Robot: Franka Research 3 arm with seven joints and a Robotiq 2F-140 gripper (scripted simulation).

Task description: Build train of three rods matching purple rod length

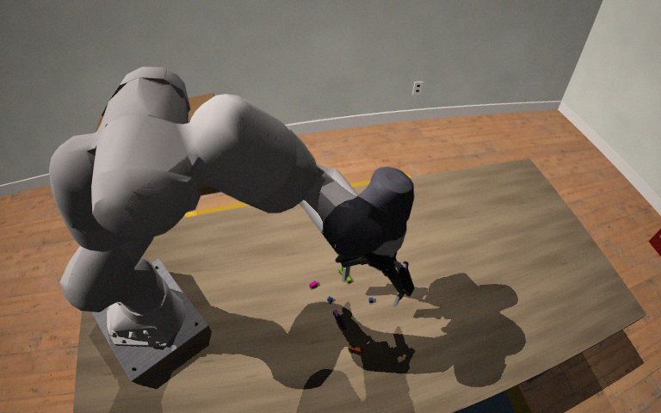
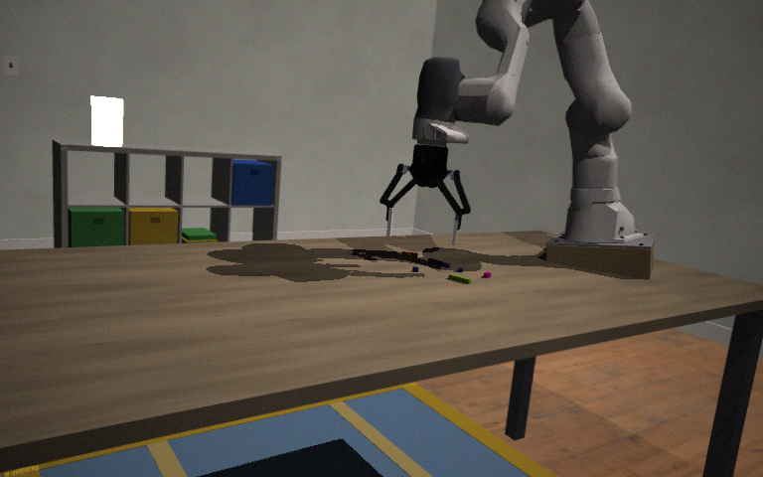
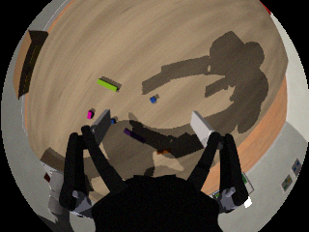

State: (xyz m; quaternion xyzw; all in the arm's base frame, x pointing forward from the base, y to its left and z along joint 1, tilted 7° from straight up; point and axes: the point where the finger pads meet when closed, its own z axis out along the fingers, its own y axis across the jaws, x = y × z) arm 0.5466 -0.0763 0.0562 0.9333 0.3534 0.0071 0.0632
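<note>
My gripper point(image 1: 371, 286) point(image 2: 421, 233) point(image 3: 151, 117) is open and empty, hanging a little above the table point(image 1: 487, 233) point(image 2: 225, 314) over a loose cluster of small rods. The purple rod point(image 1: 336, 315) point(image 2: 438, 262) point(image 3: 131, 134) lies in the arm's shadow. An orange rod point(image 1: 355, 348) point(image 2: 408, 254) point(image 3: 162, 153) lies beyond it, also in shadow. Two blue rods lie apart: one point(image 1: 330, 299) point(image 2: 459, 269) point(image 3: 114, 120) near the purple rod, the other point(image 1: 372, 300) point(image 2: 414, 269) point(image 3: 154, 100) below the gripper. A magenta rod point(image 1: 313, 284) point(image 2: 486, 274) point(image 3: 91, 114) and a lime rod point(image 1: 347, 278) point(image 2: 459, 278) point(image 3: 108, 84) lie separately. No rods touch.
The robot's base point(image 1: 145, 335) point(image 2: 602, 252) stands at one short end of the table. A shelf point(image 2: 168, 154) with coloured bins stands against the far wall, off the table. The arm throws large shadows across the table.
</note>
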